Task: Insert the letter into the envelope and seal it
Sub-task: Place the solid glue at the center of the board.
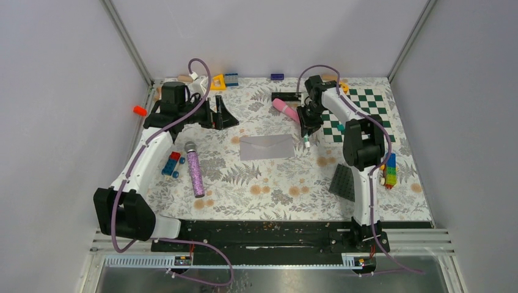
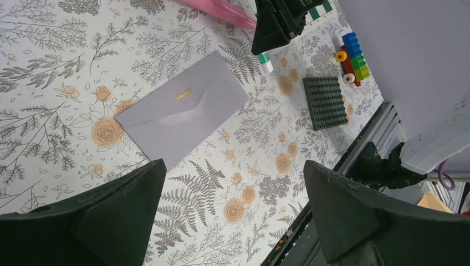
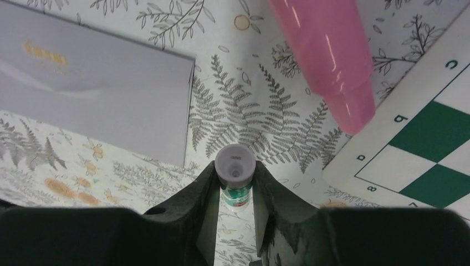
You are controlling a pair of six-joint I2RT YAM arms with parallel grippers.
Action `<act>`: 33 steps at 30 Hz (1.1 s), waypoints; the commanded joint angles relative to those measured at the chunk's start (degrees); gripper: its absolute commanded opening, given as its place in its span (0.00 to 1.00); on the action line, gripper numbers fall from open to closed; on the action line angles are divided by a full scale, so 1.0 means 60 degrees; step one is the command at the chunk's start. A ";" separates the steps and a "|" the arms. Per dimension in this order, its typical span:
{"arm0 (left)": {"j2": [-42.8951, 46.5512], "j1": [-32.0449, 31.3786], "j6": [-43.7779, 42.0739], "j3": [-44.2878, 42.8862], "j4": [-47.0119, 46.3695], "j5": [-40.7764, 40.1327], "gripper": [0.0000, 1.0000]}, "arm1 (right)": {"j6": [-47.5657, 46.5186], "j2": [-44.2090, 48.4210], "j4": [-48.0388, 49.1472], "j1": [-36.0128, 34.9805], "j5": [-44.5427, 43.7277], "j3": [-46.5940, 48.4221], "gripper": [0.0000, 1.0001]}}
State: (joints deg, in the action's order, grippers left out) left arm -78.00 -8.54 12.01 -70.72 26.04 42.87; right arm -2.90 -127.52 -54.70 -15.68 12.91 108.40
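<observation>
We find the envelope (image 1: 267,146) lying flat near the middle of the floral table (image 1: 244,201). Its triangular flap is folded down, with a small gold mark at the tip. No tan letter shows in any view. We judge it is already inside, though the frames cannot confirm that.

At the envelope's 3 o'clock, just off its short edge, the right gripper (image 1: 305,137) points downward. Its jaws are narrowed on a small white-tipped tube (image 3: 235,163), probably glue. Nozzle and envelope are apart.

At 1 o'clock lies the pink cylinder (image 1: 285,107), and beyond it the checkerboard (image 1: 357,113). At 10 o'clock, well apart, the left gripper (image 1: 221,116) hangs with its jaws wide and nothing between them.

We take the insertion as done. What is left is the sealing, or only confirming it, since we cannot tell whether the flap is stuck down.
</observation>
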 commanded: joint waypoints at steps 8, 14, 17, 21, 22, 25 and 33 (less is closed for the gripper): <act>0.0380 0.0016 -0.0097 0.0227 -0.0239 -0.0502 0.99 | 0.0753 -0.1177 -0.0558 -0.0576 -0.1266 0.1678 0.14; 0.0468 0.0016 -0.0099 0.0269 -0.0282 -0.0545 0.99 | 0.0784 -0.1567 -0.0626 -0.0622 -0.1623 0.2005 0.18; 0.0486 0.0020 -0.0083 0.0257 -0.0283 -0.0538 0.99 | 0.0804 -0.1670 -0.0658 -0.0624 -0.1742 0.2134 0.24; 0.0496 0.0018 -0.0083 0.0257 -0.0283 -0.0539 0.99 | 0.0778 -0.1734 -0.0704 -0.0627 -0.1841 0.2217 0.35; 0.0503 0.0017 -0.0083 0.0254 -0.0283 -0.0537 0.99 | 0.0772 -0.1737 -0.0708 -0.0637 -0.1852 0.2241 0.37; 0.0540 0.0016 -0.0097 0.0257 -0.0283 -0.0525 0.99 | 0.0786 -0.1725 -0.0737 -0.0638 -0.1919 0.2232 0.42; 0.0649 0.0024 -0.0119 0.0296 -0.0283 -0.0451 0.99 | 0.0782 -0.1645 -0.0735 -0.0667 -0.2217 0.2206 0.50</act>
State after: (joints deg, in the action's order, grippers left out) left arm -76.49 -8.56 12.01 -68.86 26.44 40.25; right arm 1.43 -137.80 -57.95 -19.07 2.07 119.42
